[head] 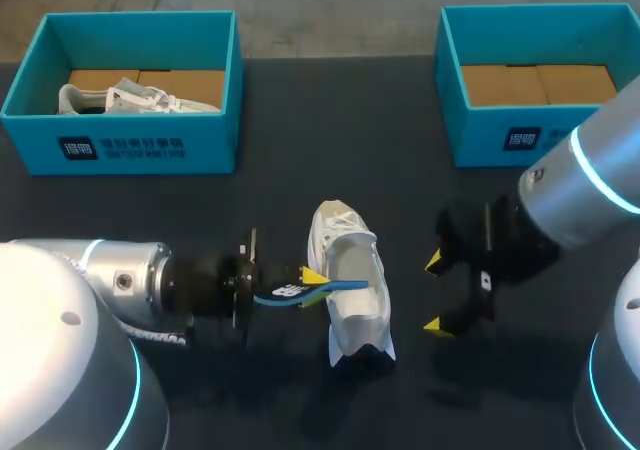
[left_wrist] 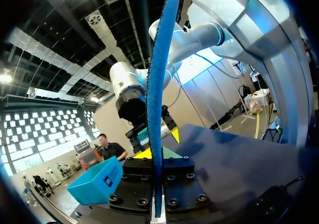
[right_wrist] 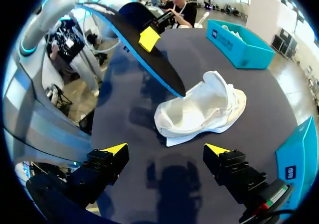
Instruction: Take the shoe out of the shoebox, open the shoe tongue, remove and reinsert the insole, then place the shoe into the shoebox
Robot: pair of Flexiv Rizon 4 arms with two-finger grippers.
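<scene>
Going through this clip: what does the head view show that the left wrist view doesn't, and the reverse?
Head view only: the white low-top sneaker lying on the dark table, and a second white shoe in the left teal cardboard shoebox. Left wrist view only: the black, blue-edged foam insole edge-on, as a thin blue strip. Both: that insole, held by the left gripper, and the open right gripper.

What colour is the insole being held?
The insole is black with a blue edge; the right wrist view shows it best.
</scene>
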